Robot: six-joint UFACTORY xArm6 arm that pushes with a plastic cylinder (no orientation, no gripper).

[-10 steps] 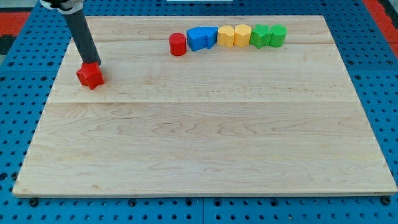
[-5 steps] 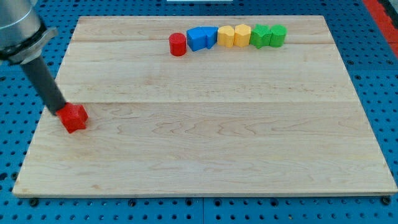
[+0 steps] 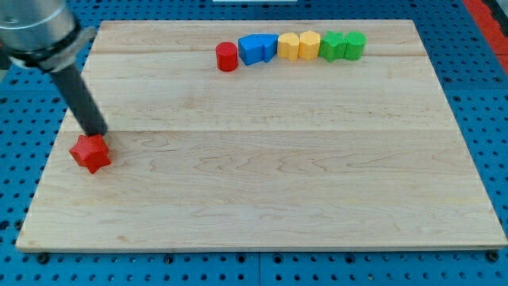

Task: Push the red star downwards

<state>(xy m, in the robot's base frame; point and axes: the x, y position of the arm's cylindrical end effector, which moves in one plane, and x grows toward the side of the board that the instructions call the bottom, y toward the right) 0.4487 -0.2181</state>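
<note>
The red star (image 3: 90, 153) lies near the left edge of the wooden board (image 3: 262, 183), about halfway down. My tip (image 3: 98, 133) is just above the star's upper right side, touching it or nearly so. The dark rod slants up to the view's top left.
A row of blocks sits near the board's top edge: a red cylinder (image 3: 227, 57), two blue blocks (image 3: 258, 48), two yellow blocks (image 3: 298, 45) and two green blocks (image 3: 342, 44). Blue pegboard surrounds the board.
The red star has slid down and to the left over the last second. My tip followed it down, then shifted a little to the right of the star's top.
</note>
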